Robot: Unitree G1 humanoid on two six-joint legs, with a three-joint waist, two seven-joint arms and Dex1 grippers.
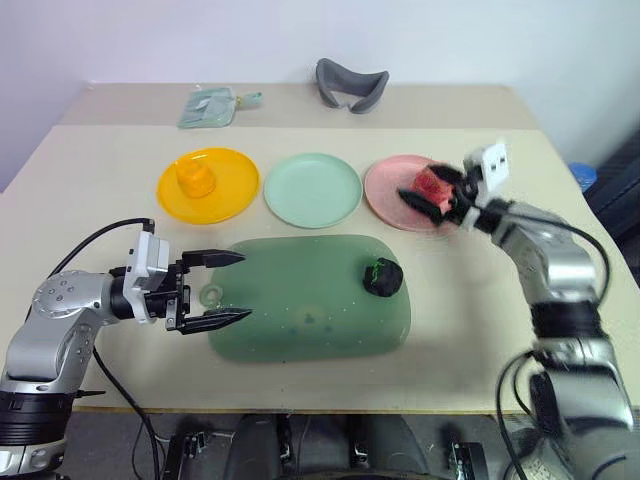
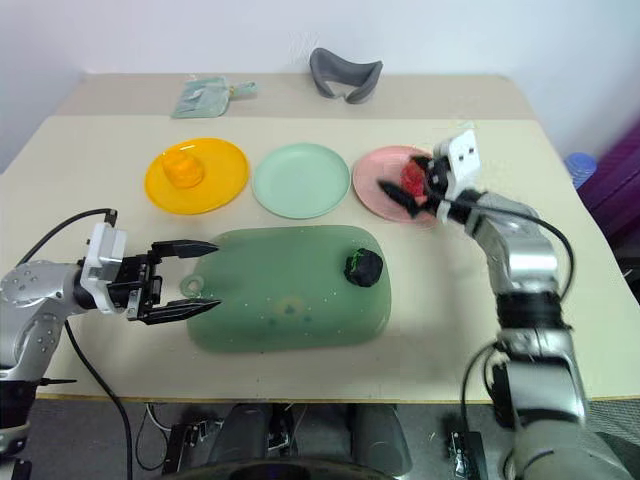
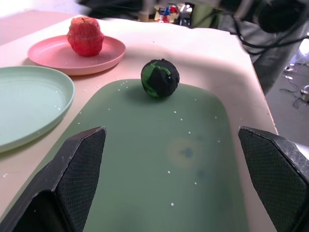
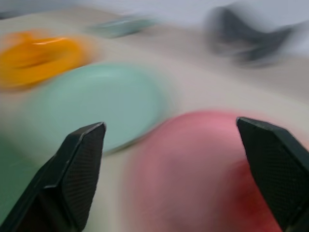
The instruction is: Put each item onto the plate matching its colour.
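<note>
Beige table (image 1: 90, 180): grey band (image 1: 351, 84), pale pouch (image 1: 212, 105) at rear; left pincer (image 1: 228, 289), right pincer (image 1: 432, 196) both spread.

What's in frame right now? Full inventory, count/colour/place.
table: 1, beige, carries everything.
yellow plate: 1, on the robot's left of the row.
orange-yellow lump: 1, on the yellow plate.
mint green plate: 1, middle of the row, bare.
pink plate: 1, right of the row.
pink-red apple: 1, on the pink plate.
mat: 1, translucent green, in front of the plates.
dark green ball: 1, on the mat's right part.
pouch: 1, pale green, far left.
curved band: 1, grey, far centre.
left gripper: open, over the mat's left edge.
right gripper: open, at the apple.
</note>
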